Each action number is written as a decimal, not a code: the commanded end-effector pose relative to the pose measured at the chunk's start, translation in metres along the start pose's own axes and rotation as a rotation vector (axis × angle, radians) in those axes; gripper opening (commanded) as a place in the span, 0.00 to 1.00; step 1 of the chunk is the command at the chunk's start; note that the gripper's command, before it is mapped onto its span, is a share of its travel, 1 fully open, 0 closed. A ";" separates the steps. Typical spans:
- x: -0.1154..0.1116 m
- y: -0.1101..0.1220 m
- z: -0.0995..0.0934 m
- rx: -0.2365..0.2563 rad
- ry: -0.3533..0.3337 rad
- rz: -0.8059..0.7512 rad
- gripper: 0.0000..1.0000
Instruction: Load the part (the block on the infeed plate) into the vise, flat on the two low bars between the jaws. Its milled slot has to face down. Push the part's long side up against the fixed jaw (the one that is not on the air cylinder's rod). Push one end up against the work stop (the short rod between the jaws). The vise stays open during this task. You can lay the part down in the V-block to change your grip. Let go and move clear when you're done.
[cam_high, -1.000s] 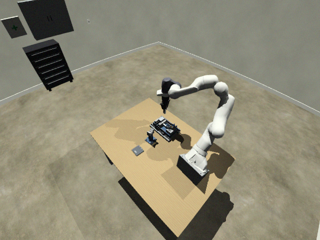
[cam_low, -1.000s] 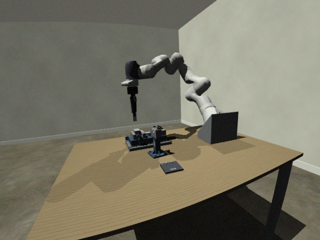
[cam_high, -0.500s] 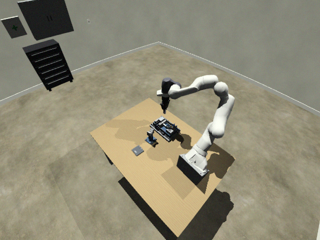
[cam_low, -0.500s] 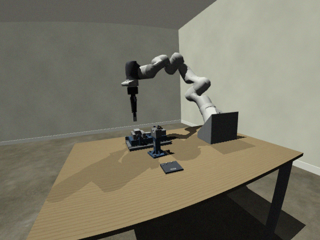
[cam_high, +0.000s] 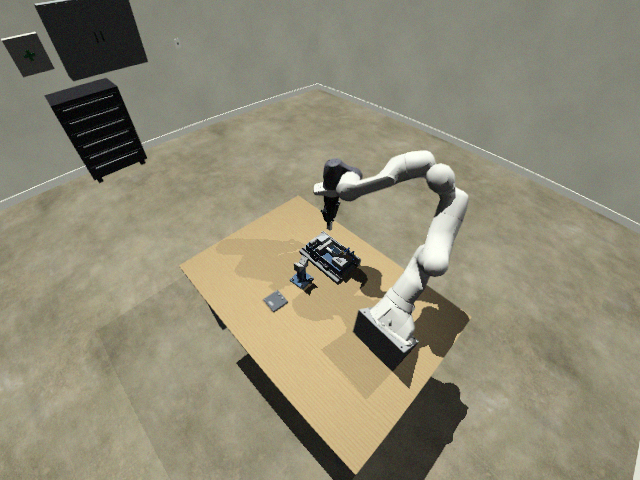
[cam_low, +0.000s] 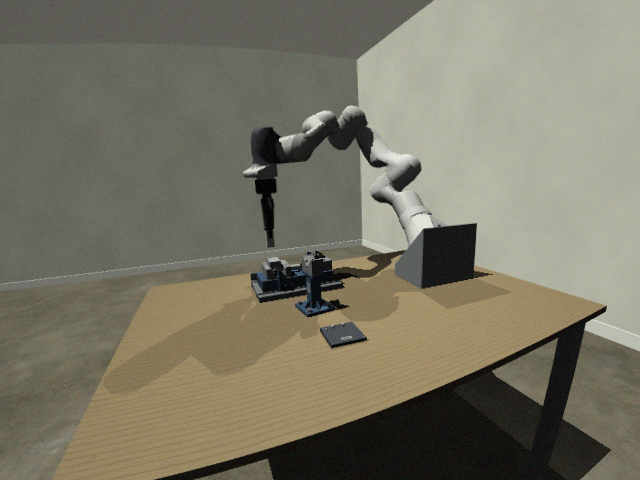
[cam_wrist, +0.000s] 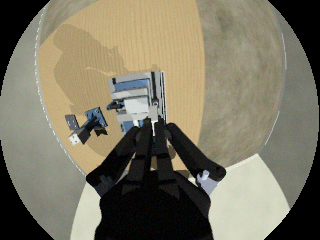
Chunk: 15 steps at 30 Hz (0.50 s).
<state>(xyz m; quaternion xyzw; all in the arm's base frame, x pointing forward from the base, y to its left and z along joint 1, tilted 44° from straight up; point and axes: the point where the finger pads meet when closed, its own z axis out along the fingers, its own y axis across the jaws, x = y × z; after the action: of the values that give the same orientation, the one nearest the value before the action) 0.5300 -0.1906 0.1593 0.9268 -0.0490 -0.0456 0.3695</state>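
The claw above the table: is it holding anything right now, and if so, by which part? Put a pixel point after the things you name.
Nothing is held: the claw (cam_high: 329, 227) (cam_low: 270, 244) (cam_wrist: 154, 111) is shut, with its tips above the vise (cam_high: 338, 280) (cam_low: 281, 295).

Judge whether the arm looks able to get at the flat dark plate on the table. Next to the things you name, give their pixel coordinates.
Probably yes: nothing stands on the plate (cam_high: 275, 301) (cam_low: 343, 334) (cam_wrist: 71, 121), though the V-block stand (cam_high: 301, 280) (cam_low: 313, 291) (cam_wrist: 93, 120) beside it might need steering around.
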 end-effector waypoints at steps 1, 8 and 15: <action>0.002 0.000 0.006 0.001 0.006 -0.001 0.00; 0.002 0.001 0.016 0.001 0.006 -0.001 0.00; 0.002 0.001 0.025 0.001 0.006 -0.001 0.00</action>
<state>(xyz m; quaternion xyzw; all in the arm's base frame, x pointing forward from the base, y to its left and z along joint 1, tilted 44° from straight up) 0.5277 -0.2052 0.1450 0.9268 -0.0468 -0.0469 0.3696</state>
